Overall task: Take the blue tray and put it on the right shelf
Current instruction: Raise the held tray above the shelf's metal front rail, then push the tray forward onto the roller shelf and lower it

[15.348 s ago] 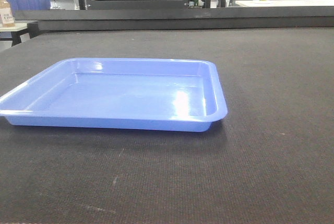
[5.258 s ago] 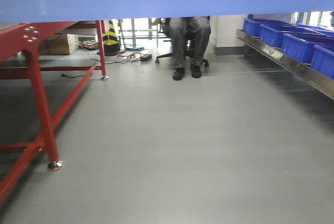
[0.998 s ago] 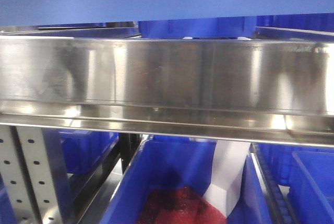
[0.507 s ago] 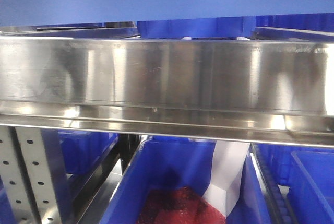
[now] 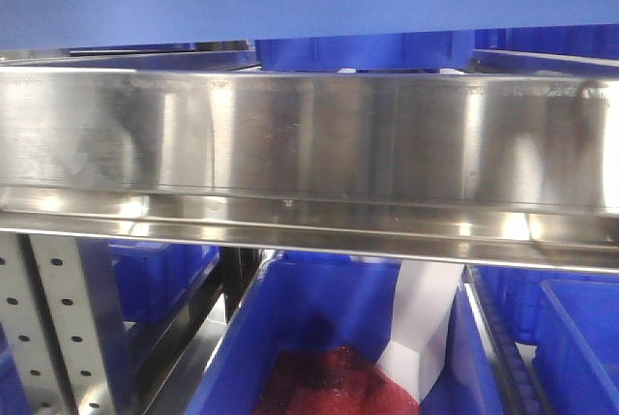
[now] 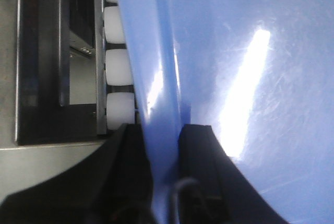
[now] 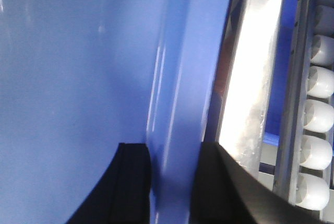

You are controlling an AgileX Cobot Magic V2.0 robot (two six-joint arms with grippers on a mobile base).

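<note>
The blue tray (image 5: 309, 4) spans the top of the front view, held just above the shelf's steel front lip (image 5: 309, 139). In the left wrist view my left gripper (image 6: 163, 145) is shut on the tray's left rim (image 6: 156, 78), one black finger on each side. In the right wrist view my right gripper (image 7: 173, 166) is shut on the tray's right rim (image 7: 182, 78). The tray's glossy inside fills much of both wrist views. The shelf surface itself is hidden behind the lip.
White rollers (image 6: 119, 67) in a dark rail run beside the tray's left edge; more rollers (image 7: 315, 114) and a steel rail (image 7: 255, 78) lie to its right. Below the lip stand deep blue bins (image 5: 329, 338), one with red contents, and a perforated upright (image 5: 58, 328).
Over the last second almost nothing moves. Earlier, the tray lay on a dark table, then was carried across the floor; now it is held up at the steel shelf.
</note>
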